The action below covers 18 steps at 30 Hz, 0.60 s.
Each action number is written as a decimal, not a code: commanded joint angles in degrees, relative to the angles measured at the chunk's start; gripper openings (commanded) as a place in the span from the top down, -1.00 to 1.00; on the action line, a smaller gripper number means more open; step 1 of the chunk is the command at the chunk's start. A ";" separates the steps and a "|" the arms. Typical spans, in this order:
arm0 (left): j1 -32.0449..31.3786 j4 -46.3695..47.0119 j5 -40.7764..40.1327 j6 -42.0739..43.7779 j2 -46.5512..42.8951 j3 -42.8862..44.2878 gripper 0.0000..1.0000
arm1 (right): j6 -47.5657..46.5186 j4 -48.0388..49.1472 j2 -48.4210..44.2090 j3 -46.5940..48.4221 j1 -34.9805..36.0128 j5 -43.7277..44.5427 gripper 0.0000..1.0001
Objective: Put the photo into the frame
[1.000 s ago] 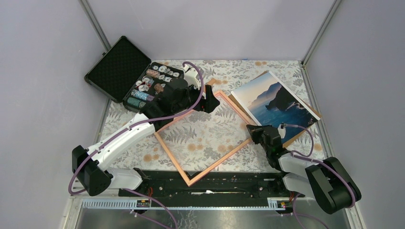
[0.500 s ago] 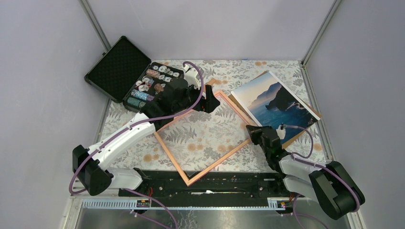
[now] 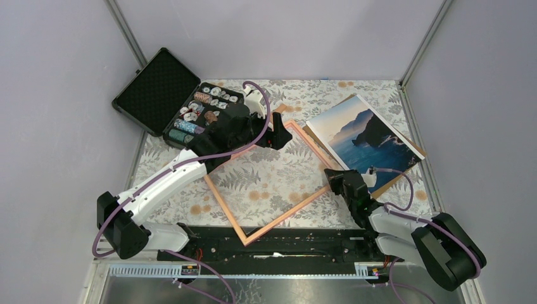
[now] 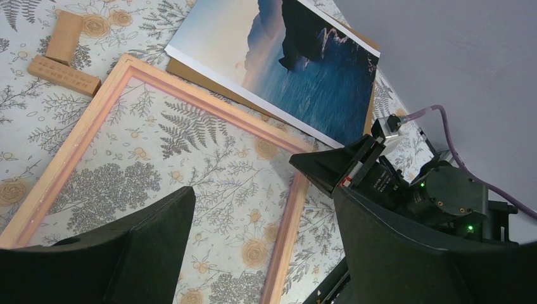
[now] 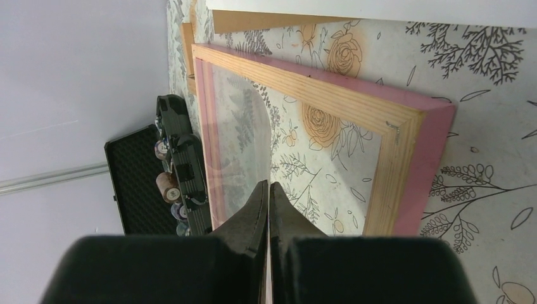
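Picture frame, large, rectangular, thin rails of pinkish-orange wood: one.
Photographic print, large, rectangular, blue mountains and pale sky: one.
Plain brown board, under the print: one.
Small loose wooden blocks: two.
Black hard case, open, foam-lined lid: one.
Small patterned rolls in the case: several, too small to count exactly.
White-and-black robot arms: two.

The left arm and right arm had white tubes and black joints. A purple cable ran along each. The right gripper had black pointy fingers.
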 commanded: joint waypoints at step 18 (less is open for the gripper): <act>0.36 3.21 1.38 -0.30 -0.15 -0.43 -0.71 | -0.14 0.21 -1.07 -1.78 1.62 -0.41 1.00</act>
